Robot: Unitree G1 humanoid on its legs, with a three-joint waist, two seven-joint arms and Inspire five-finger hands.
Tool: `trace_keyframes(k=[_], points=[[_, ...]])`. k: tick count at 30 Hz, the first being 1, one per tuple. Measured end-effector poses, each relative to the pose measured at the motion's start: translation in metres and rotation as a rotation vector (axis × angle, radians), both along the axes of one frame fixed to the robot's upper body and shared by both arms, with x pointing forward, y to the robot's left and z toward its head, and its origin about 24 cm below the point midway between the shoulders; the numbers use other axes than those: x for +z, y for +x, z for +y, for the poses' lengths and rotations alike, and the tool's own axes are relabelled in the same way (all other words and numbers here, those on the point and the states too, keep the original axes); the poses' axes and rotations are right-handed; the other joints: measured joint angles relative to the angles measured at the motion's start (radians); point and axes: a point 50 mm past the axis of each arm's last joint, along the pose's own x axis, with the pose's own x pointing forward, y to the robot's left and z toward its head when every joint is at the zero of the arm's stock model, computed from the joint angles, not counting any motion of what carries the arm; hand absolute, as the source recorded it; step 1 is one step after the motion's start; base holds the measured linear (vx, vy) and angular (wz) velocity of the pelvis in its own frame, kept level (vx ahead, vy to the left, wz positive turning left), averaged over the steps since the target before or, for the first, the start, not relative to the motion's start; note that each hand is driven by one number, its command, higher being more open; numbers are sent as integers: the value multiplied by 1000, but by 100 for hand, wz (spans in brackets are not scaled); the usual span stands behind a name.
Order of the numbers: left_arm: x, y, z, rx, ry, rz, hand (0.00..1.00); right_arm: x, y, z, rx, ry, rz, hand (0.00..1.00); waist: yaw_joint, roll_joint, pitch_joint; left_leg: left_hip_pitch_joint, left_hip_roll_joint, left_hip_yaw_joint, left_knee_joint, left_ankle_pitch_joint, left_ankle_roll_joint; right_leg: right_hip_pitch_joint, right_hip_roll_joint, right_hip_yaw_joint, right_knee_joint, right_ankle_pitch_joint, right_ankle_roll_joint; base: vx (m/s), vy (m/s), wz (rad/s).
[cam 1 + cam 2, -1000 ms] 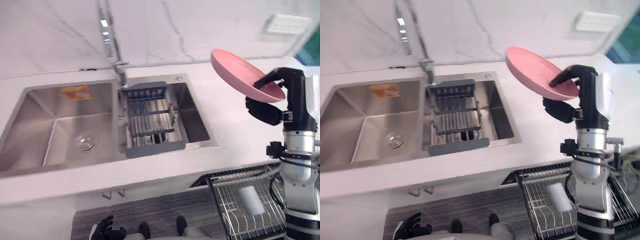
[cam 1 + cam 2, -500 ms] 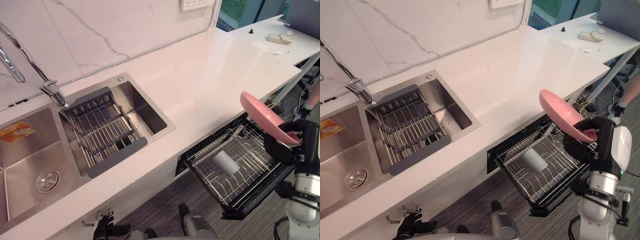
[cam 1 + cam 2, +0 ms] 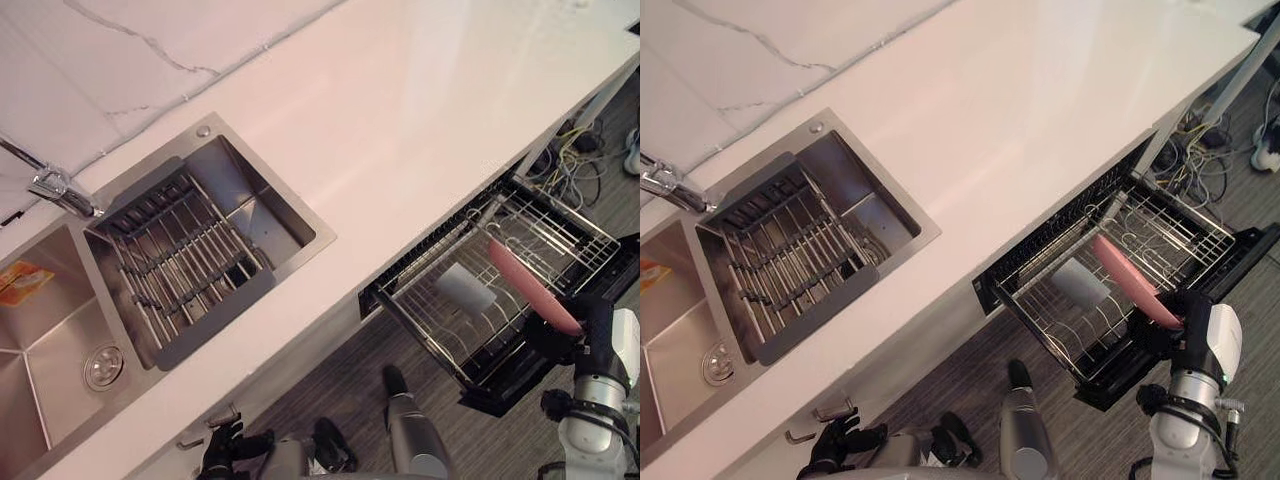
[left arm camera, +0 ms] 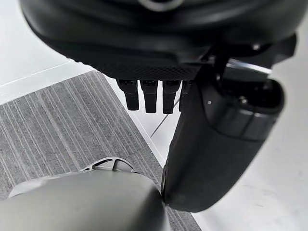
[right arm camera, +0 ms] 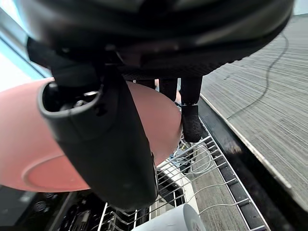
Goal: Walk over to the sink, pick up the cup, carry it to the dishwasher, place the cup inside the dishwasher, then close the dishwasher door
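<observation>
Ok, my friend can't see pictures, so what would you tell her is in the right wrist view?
The robot's right hand holds a pink plate, thumb across its front and fingers behind, over the dishwasher's wire rack. A white cup lies in the rack below, with grey floor beside.

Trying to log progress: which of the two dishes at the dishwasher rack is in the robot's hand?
The pink plate, gripped by the right hand at the wire rack; the white cup lies in the rack with no hand on it.
</observation>
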Motion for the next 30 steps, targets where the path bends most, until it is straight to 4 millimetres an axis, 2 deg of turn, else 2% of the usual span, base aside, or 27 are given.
trace_keyframes(k=[8,10,11,18,22,26,30], points=[[5,15,-2,-26,3,-65,90,11,34,-25,-13,-13,-25,30,13,15,39,-49,-9,7,-4,8,8,-53,-5,10,3,9,8,0,3,-1],[8,24,-3,-40,6,-91,90,15,46,-30,-22,17,-52,30,17,15,67,-51,-20,5,-19,21,9,-58,-13,9,2,12,10,-11,-7,8],[9,27,-3,-44,7,-101,90,17,50,-31,-24,20,-59,90,18,14,77,-53,-24,5,-24,23,10,-64,-15,9,2,13,11,-28,-4,6],[13,39,-4,-56,10,-135,90,33,69,-39,-54,58,-147,90,18,9,108,-76,-39,8,-39,32,17,-89,-26,16,-6,24,18,0,0,0],[15,44,-7,-72,8,-146,90,25,78,-37,-62,139,-138,90,26,11,112,-76,-53,8,-59,45,18,-91,-34,16,-16,27,22,16,6,4],[15,46,-8,-72,5,-149,90,23,77,-35,-62,166,-142,90,26,11,120,-73,-54,8,-62,46,18,-88,-37,13,-17,28,22,7,2,1],[16,46,-8,-67,3,-147,90,38,63,-28,-30,111,-191,90,25,9,129,-62,-54,6,-62,46,18,-75,-37,8,-19,29,22,0,0,0]])
